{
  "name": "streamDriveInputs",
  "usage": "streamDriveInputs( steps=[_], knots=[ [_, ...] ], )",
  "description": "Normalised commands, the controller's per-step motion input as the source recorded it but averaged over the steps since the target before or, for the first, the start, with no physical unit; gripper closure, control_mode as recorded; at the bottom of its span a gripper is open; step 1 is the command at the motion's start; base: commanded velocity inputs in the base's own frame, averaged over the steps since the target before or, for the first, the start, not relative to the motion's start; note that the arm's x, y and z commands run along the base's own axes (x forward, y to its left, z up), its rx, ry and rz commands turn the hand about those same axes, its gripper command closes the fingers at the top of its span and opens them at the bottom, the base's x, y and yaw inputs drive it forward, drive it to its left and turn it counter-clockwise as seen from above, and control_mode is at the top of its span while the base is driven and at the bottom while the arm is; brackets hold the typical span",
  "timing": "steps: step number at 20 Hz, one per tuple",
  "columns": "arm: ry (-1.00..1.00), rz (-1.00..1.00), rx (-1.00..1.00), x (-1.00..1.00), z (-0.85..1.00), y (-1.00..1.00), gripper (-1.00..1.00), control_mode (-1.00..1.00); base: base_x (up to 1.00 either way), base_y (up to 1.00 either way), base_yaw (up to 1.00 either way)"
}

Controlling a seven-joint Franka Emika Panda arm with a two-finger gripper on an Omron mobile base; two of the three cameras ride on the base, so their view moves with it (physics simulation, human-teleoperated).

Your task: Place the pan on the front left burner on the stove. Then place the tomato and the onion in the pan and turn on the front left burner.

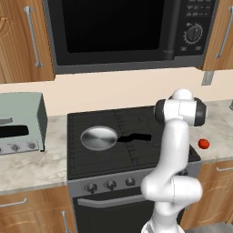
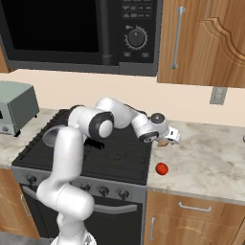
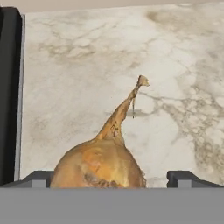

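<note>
fingers [image 3: 112,178] spread around onion [image 3: 99,164]; no legible writing.

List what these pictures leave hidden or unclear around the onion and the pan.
- Onion: hand view, its underside is hidden behind the gripper body, so contact with the counter is unclear.
- Pan: right base view, mostly hidden behind the arm.
- Gripper: right base view, fingertips too small to judge.

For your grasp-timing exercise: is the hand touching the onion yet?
Apart. In the hand view the onion sits between the two fingertips, with counter showing between it and the right one and no clear gap on the left. The hand is open.
</note>
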Motion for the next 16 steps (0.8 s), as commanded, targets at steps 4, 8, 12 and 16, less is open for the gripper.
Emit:
streamDriveInputs(
  steps=[4,8,12,16],
  knots=[
    [0.06,0.0,0.03,0.35,-0.24,-0.01,1.0,-1.0,0.0,0.0,0.0],
    [0.05,0.0,0.02,0.04,-0.24,0.0,1.0,-1.0,0.0,0.0,0.0],
    [0.0,-0.01,0.0,-0.05,-0.04,0.03,1.0,-1.0,0.0,0.0,0.0],
    [-0.07,-0.04,0.0,-0.48,0.04,0.22,1.0,-1.0,0.0,0.0,0.0]
  ],
)
